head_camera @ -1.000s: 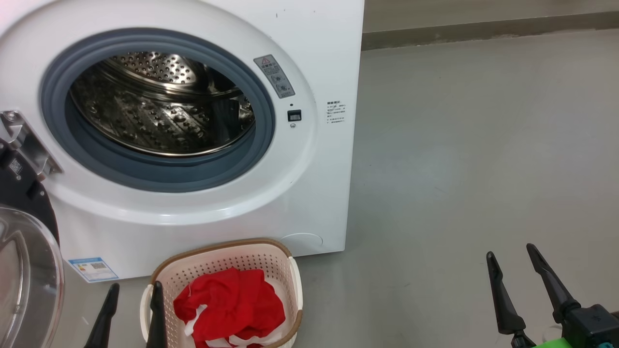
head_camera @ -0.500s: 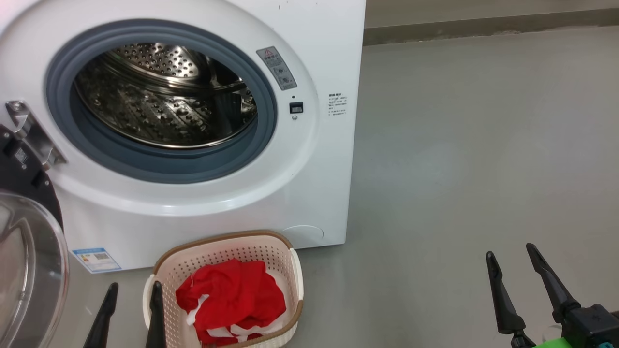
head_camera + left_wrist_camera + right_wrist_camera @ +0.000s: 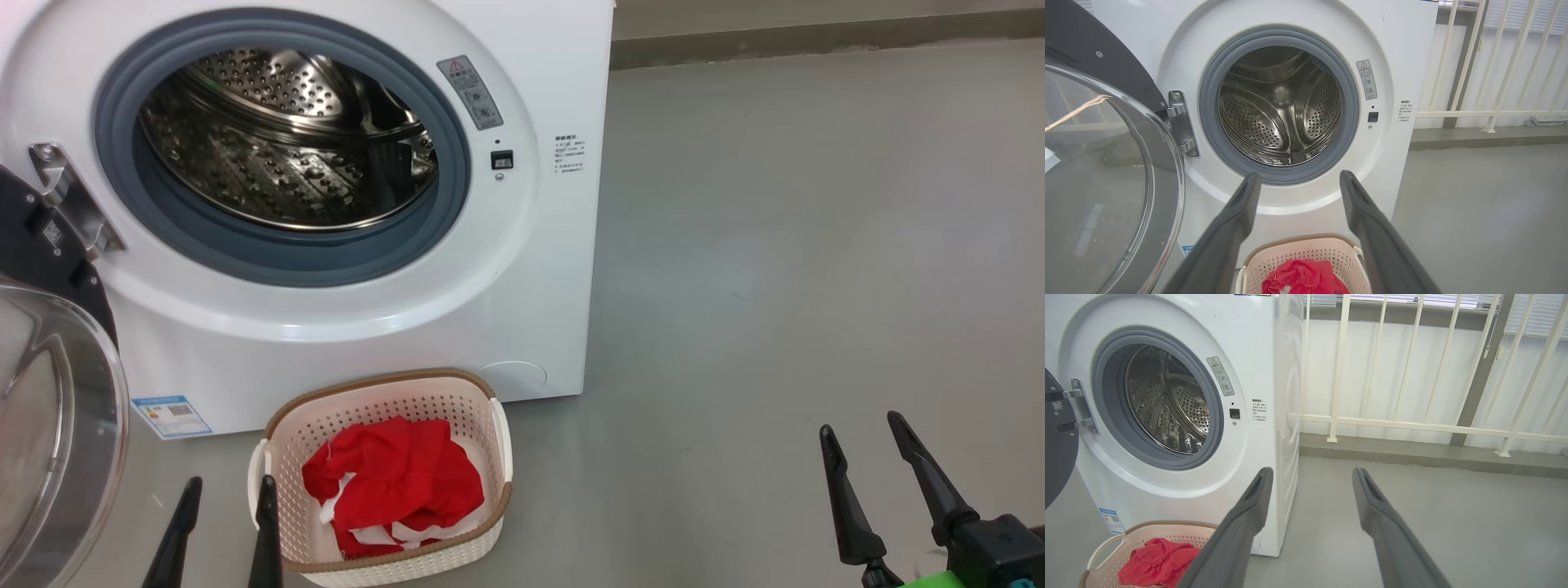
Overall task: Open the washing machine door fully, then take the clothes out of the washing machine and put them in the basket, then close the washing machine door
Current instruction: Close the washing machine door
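Observation:
The white washing machine (image 3: 522, 269) stands at the upper left with its door (image 3: 49, 425) swung wide open to the left, the glass bowl facing me. Bare perforated steel shows inside the drum (image 3: 286, 155). On the floor in front sits the cream basket (image 3: 286, 425), holding the red clothes (image 3: 392, 486) with white trim. My left gripper (image 3: 229, 490) hangs open just left of the basket, its inner finger over the rim. Far to the right, over the floor, my right gripper (image 3: 861, 426) is open with nothing in it. In the left wrist view the open left gripper (image 3: 1300, 175) points at the drum (image 3: 1282, 106) above the basket (image 3: 1306, 247).
Grey floor (image 3: 775, 286) stretches right of the machine. A raised curb (image 3: 1392, 451) and a white railing (image 3: 1412, 424) run along the wall behind it. The open door (image 3: 1106, 183) juts out on the machine's left side.
The whole head picture has shifted up and slightly right, so the camera has moved. Both grippers stay open in the same spots; the clothes lie unmoved in the basket.

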You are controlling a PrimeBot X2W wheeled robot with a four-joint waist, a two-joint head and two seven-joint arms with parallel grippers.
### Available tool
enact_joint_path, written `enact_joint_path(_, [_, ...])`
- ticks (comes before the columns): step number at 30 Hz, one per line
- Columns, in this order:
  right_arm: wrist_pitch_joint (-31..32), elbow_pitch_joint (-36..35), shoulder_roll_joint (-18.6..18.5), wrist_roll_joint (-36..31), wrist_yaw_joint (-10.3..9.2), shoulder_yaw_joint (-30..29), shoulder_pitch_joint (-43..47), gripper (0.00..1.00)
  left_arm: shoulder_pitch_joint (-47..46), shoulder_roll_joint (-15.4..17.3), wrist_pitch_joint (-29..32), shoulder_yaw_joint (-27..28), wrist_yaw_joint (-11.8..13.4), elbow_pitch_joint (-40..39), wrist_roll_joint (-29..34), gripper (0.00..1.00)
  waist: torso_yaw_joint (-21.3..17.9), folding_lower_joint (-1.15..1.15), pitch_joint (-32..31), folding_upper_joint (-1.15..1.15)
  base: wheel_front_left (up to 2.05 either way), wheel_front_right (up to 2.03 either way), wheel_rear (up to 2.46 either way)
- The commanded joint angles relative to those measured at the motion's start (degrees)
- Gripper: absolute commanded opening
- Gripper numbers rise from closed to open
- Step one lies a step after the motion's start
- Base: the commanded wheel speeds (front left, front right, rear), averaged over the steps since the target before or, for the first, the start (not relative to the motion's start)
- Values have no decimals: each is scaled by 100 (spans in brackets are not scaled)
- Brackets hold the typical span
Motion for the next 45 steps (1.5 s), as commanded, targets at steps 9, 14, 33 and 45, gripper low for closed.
enact_joint_path(9, [-36,-140,-90,-19,35,140,-75,100,-138,-35,-70,178,-121,-204,-47,100,42,0,1,0,0,0,0])
enact_joint_path(14, [-36,-133,-90,-19,35,143,-82,100,-151,-44,-70,194,-32,-182,36,100,76,0,10,0,0,0,0])
enact_joint_path(33, [-36,-156,-90,-16,35,353,-169,100,-186,-80,-70,181,174,-384,113,100,813,0,36,0,0,0,0])
enact_joint_path(45, [-34,-164,-90,-74,35,618,-361,100,-148,-98,-70,103,405,-645,139,100,1540,0,132,0,0,0,0])
